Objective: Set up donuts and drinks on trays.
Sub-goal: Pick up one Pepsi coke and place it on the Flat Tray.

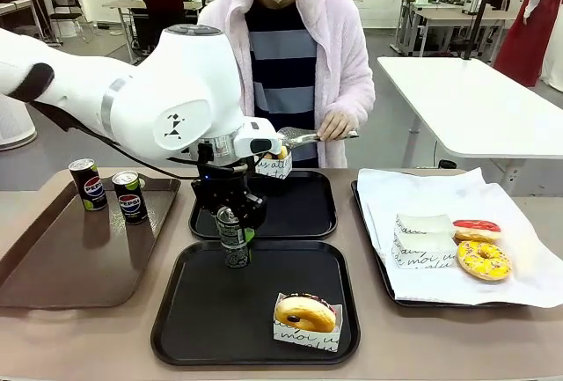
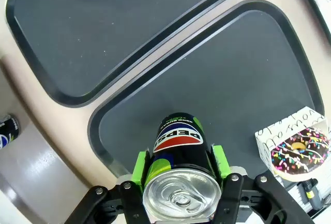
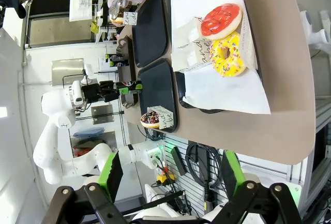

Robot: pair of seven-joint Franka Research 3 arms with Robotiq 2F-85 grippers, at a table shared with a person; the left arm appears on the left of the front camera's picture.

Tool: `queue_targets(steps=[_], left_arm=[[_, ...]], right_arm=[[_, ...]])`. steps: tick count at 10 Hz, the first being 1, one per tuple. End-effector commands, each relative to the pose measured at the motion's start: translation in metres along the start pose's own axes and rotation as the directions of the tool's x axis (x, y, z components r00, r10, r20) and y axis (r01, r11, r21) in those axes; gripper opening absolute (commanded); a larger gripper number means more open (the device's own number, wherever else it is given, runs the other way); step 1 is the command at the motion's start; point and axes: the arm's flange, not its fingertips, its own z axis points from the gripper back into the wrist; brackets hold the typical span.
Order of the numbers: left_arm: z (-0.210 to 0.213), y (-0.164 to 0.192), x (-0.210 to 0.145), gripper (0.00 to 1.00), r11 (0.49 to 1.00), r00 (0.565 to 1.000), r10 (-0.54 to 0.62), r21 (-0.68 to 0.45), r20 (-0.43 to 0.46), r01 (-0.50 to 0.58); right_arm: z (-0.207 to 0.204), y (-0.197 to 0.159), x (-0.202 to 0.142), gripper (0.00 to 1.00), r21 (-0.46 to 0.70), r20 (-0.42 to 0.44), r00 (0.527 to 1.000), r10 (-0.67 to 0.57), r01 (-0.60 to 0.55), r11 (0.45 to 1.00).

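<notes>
Left pincer (image 2: 181, 175) pinches 1 can (image 2: 176, 146) at left-center of the front view; right pincer (image 3: 170, 177) stands spread at the bottom of the right wrist view.

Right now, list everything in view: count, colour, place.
Black trays: two, black, centre, one nearer
Brown tray: one, brown, left
Paper-lined tray: one, black, white paper, right
Pepsi cans: three, dark; two on brown tray, one in left end effector
Boxed doughnuts: two; one chocolate, sprinkled, near black tray, one at far black tray
Loose doughnuts: two, red and yellow, on paper
Left end effector: one, black and green, over near tray
Person's hand: one, holding tongs
</notes>
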Motion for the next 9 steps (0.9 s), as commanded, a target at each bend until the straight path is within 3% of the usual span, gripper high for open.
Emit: queue_targets(steps=[1, 4, 5, 8, 9], left_arm=[[-0.009, 0.001, 0.007, 0.58, 1.000, 1.000, 0.014, -0.024, 0.020, -0.013], [-0.005, 0.001, 0.002, 0.58, 1.000, 1.000, -0.001, -0.029, 0.022, 0.002], [-0.003, -0.001, 0.003, 0.58, 1.000, 1.000, 0.013, 0.021, -0.022, -0.013], [-0.016, 0.001, 0.003, 0.58, 1.000, 1.000, 0.003, -0.012, -0.016, -0.003], [-0.009, 0.000, -0.014, 0.58, 0.999, 0.999, -0.033, 0.003, -0.023, 0.034]], right_arm=[[0.001, 0.000, 0.002, 1.00, 0.024, 0.006, 1.000, 0.018, -0.018, 1.000], [0.001, 0.000, 0.002, 1.00, 0.024, 0.006, 1.000, 0.018, -0.018, 1.000], [0.001, 0.000, 0.002, 1.00, 0.024, 0.006, 1.000, 0.018, -0.018, 1.000], [0.001, 0.000, 0.002, 1.00, 0.024, 0.006, 1.000, 0.018, -0.018, 1.000], [0.001, 0.000, 0.002, 1.00, 0.024, 0.006, 1.000, 0.018, -0.018, 1.000]])
